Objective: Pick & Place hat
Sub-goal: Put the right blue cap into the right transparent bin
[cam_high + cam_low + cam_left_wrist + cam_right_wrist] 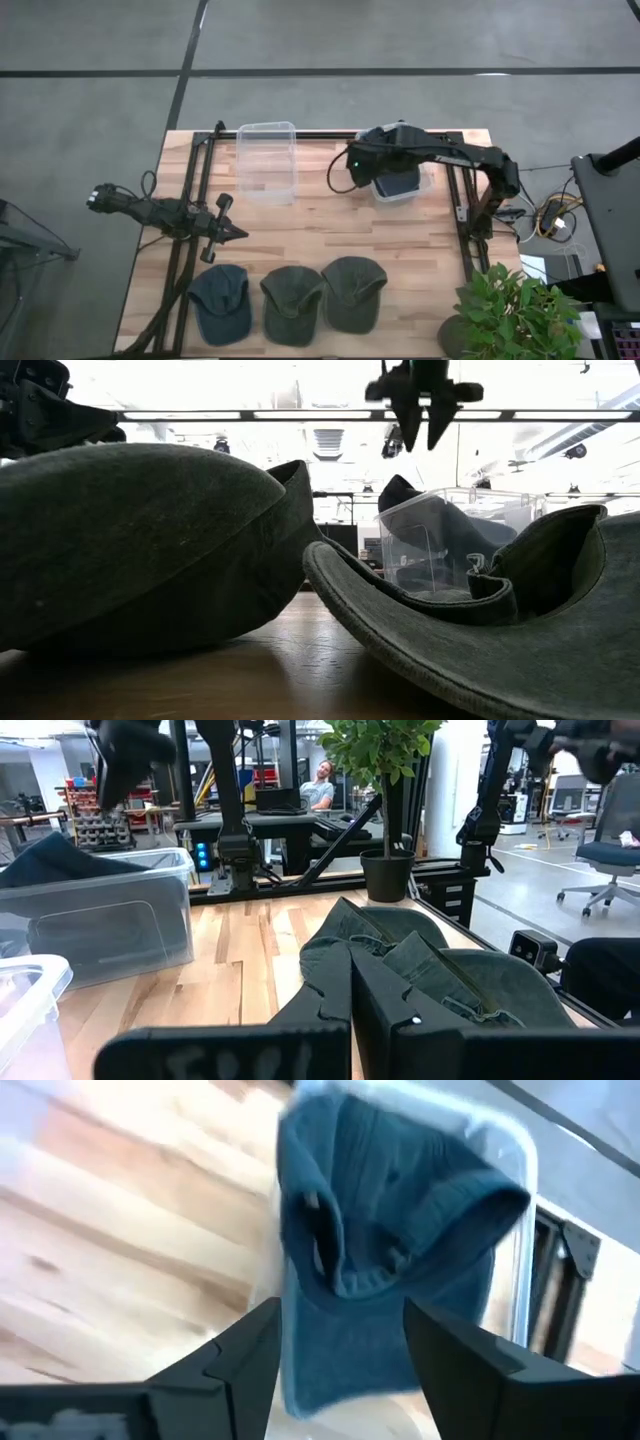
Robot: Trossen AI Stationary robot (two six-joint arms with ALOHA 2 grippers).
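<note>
A dark blue hat (397,185) lies inside the clear right bin (425,183) at the table's far side; it shows in the right wrist view (400,1230) and the low view (440,530). My right gripper (362,170) hangs just above it, open, fingers pointing down (340,1330) (421,420), touching nothing. Three more hats rest on the table in a near row: bluish (220,302), green (292,303), green (353,292). My left gripper (228,232) waits, shut, over the table's left side (355,1010).
A second clear bin (266,160) stands left of the first, with nothing showing in it. Black frame rails (195,190) run along both table sides. A potted plant (510,310) sits at the near right corner. Bare wood (330,225) lies between bins and hat row.
</note>
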